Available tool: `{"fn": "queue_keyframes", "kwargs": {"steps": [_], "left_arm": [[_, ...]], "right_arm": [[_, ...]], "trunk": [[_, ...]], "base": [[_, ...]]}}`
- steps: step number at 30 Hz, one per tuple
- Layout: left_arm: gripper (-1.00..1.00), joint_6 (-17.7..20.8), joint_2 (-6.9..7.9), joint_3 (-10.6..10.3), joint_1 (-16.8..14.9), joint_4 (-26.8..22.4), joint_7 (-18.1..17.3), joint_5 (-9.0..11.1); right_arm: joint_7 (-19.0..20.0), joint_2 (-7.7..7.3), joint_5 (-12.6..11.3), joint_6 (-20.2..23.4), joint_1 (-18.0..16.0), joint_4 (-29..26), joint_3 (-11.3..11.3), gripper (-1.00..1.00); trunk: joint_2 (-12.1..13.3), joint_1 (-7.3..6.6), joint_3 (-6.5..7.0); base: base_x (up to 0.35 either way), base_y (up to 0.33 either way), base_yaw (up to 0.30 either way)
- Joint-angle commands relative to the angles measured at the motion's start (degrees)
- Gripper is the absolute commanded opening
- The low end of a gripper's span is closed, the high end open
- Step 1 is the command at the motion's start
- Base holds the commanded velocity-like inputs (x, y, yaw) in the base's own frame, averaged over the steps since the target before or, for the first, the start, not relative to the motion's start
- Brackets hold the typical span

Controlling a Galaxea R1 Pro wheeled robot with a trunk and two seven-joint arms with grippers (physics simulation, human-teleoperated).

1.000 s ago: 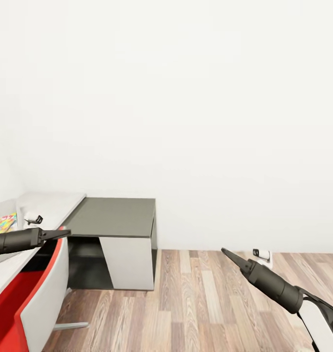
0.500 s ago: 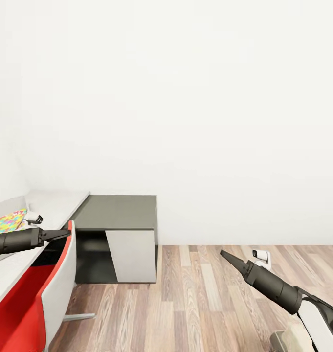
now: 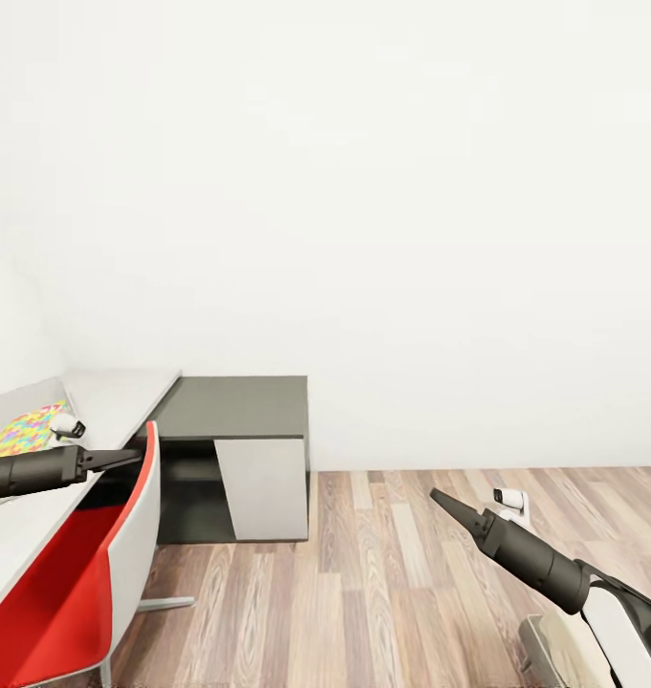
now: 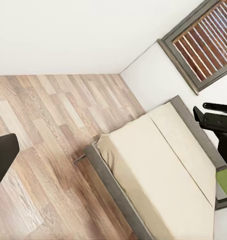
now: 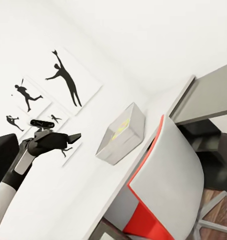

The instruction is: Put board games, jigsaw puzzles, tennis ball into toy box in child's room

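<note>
Both sets of fingers are reading as wide open and carrying nothing: left gripper (image 3: pixel 124 457) is hanging over the table (image 3: pixel 115 401) edge, right gripper (image 3: pixel 440 499) is pointing out over the wood floor (image 3: pixel 392 573). I'm judging this as a transit moment, no pick in progress. The toy box (image 5: pixel 121 133) is sitting on the table beyond the red-and-white chair (image 3: pixel 86 564), with something yellow-green showing inside, so at least one jigsaw puzzle (image 3: pixel 24 430) seems already in. The bed (image 4: pixel 158 170) is looking mostly bare, a green thing (image 4: pixel 224 181) at its far edge, identity unclear. Remaining count I can't confirm.
</note>
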Motion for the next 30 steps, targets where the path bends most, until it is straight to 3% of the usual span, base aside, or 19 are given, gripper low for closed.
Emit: {"fn": "queue_keyframes", "kwargs": {"steps": [1, 19, 23, 27, 28, 30], "left_arm": [[1.00, 0.61, 0.00, -0.03, -0.05, -0.02, -0.23, -0.04], [1.00, 0.61, -0.06, -0.10, -0.05, -0.07, -0.23, -0.05], [1.00, 0.63, -0.54, -0.93, -0.05, -0.10, -0.23, -0.03], [1.00, 0.76, -3.38, -4.11, -0.07, -0.12, -0.23, -0.31], [1.00, 0.80, -5.10, -5.78, -0.09, -0.10, -0.23, -0.65], [1.00, 0.84, -6.99, -7.47, -0.12, -0.09, -0.23, -1.37]], "right_arm": [[0.01, -0.01, -0.29, 0.37, -0.05, 0.01, -0.03, 1.00], [-0.25, -0.01, -0.16, 0.37, -0.05, 0.01, -0.03, 1.00], [-0.53, 0.07, -0.08, 0.32, -0.05, 0.00, -0.01, 1.00], [-2.05, 0.21, 0.57, 0.27, -0.09, 0.07, 0.93, 1.00], [-3.79, 0.42, 1.59, 0.22, -0.28, 0.15, 1.77, 1.00], [-6.40, 0.91, 3.11, 0.20, -0.77, 0.34, 2.58, 1.00]], "trunk": [[-0.13, 0.03, -0.13], [-0.13, 0.03, -0.13], [-0.13, 0.03, -0.13], [-0.13, 0.03, -0.13], [-0.13, 0.03, -0.13], [-0.13, 0.03, -0.13]], "base": [[-0.056, -0.049, -0.002], [-0.059, -0.048, 0.000], [-0.008, -0.007, 0.000], [-0.003, -0.002, 0.000], [-0.001, -0.001, 0.000], [0.000, 0.000, 0.000]]}}
